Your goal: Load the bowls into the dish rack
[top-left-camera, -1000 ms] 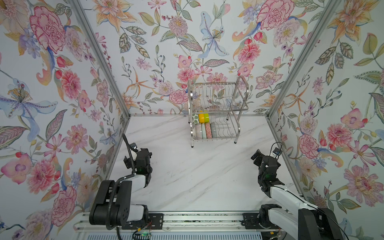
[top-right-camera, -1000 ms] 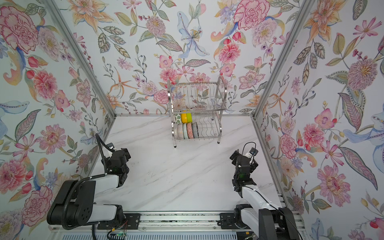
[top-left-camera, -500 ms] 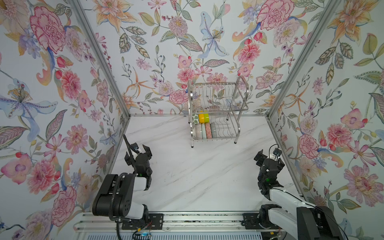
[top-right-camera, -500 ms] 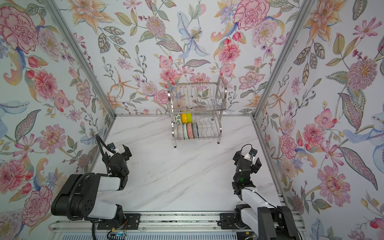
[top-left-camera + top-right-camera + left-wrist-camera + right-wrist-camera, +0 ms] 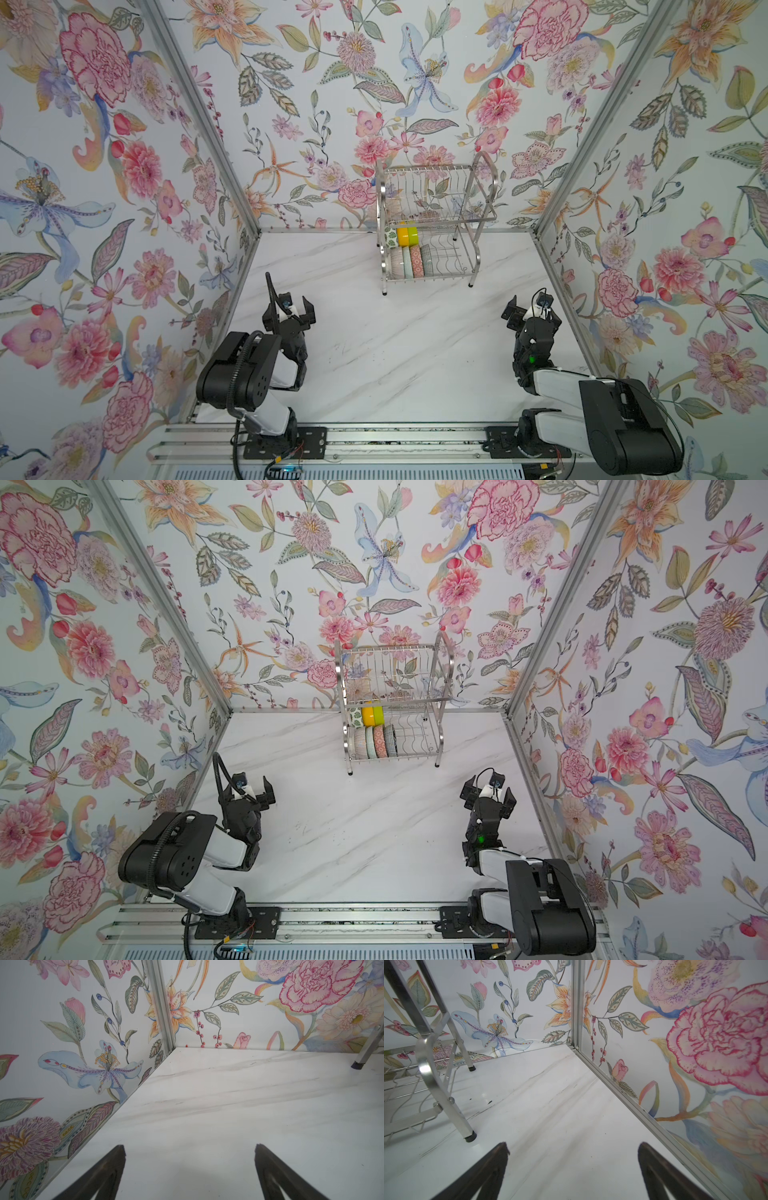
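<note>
Left wrist view has the left gripper point(image 5: 190, 1147) with its fingers spread wide over bare marble, nothing between them; the right gripper point(image 5: 573, 1146) looks the same in its own wrist view, spread and empty. Over the last second both arms have shifted their elbows and turned at the wrist, and the grippers now sit raised above the table point(image 5: 395, 357), pointing toward the far end. I read that as a settling to rest, since no bowl is left on the white, grey-veined top, which carries only a few dark specks. Further off, by the back wall, stands the dish rack point(image 5: 451, 257), unmoved and well apart from both grippers. The bowls point(image 5: 409, 262), seven by my count, stand on edge at the left end of its lower tier: four in front, with the leaf-patterned, orange-yellow and lime ones in a row behind. The loading looks finished. Beyond, floral wallpaper point(image 5: 332, 104) covers three walls, joined by aluminium corner posts point(image 5: 203, 120)
</note>
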You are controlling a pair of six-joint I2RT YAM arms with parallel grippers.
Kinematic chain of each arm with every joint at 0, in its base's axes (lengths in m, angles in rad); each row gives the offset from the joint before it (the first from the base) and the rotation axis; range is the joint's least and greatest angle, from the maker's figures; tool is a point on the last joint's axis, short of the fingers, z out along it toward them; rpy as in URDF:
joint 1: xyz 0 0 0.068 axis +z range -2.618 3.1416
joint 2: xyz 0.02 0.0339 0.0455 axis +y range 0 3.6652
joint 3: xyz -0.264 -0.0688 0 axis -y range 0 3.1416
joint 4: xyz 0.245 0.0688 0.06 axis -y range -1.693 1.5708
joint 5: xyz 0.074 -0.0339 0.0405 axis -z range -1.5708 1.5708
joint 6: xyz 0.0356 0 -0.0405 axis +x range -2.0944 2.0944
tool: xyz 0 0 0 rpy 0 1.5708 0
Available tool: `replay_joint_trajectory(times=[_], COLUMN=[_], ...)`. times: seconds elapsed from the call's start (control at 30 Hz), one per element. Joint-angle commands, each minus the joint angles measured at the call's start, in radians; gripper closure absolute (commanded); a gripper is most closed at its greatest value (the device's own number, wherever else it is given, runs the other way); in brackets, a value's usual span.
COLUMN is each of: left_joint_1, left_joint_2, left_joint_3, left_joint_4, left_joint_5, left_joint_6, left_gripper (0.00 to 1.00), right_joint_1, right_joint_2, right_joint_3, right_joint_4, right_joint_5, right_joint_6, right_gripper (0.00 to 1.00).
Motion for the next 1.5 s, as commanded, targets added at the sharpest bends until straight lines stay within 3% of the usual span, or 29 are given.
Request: replay_joint_trajectory(times=[0.0,0.2,0.3,0.47,0.63,0.77,0.87,0.9,0.97,1.03,1.47], left_joint_1=[0.012,0.013,0.012,0.012,0.012,0.012,0.013,0.012,0.012,0.014,0.012], left_joint_2=[-0.014,-0.009,-0.009,-0.01,-0.01,-0.009,-0.009,-0.009,-0.01,-0.009,-0.009], left_joint_3=[0.039,0.039,0.039,0.039,0.039,0.039,0.039,0.039,0.039,0.039,0.039], left_joint_4=[-0.078,-0.065,-0.065,-0.065,-0.065,-0.065,-0.065,-0.065,-0.066,-0.065,-0.066], left_joint_5=[0.02,0.014,0.013,0.014,0.013,0.014,0.013,0.014,0.013,0.014,0.013], left_joint_6=[0.003,0.005,0.006,0.007,0.005,0.006,0.006,0.006,0.007,0.006,0.006], left_gripper=[0.01,0.01,0.01,0.01,0.01,0.01,0.01,0.01,0.01,0.01,0.01], right_joint_1=[0.033,0.106,0.146,0.135,0.081,0.009,-0.089,-0.118,-0.097,-0.118,-0.113], right_joint_2=[0.046,0.236,0.292,0.29,0.303,0.238,0.232,0.304,0.255,0.287,0.277], right_joint_3=[-0.036,-0.108,-0.072,-0.071,-0.051,0.004,0.087,0.117,0.136,0.12,0.122], right_joint_4=[0.16,0.511,0.521,0.519,0.516,0.315,0.093,0.151,0.024,0.111,0.086], right_joint_5=[-0.061,-0.061,0.017,0.008,0.077,0.007,-0.133,-0.137,-0.099,-0.143,-0.127], right_joint_6=[-0.075,-0.203,-0.241,-0.23,-0.148,-0.062,0.032,0.043,0.056,0.049,0.052], right_gripper=[0.02,0.02,0.01,0.02,0.02,0.02,0.02,0.02,0.02,0.02,0.02])
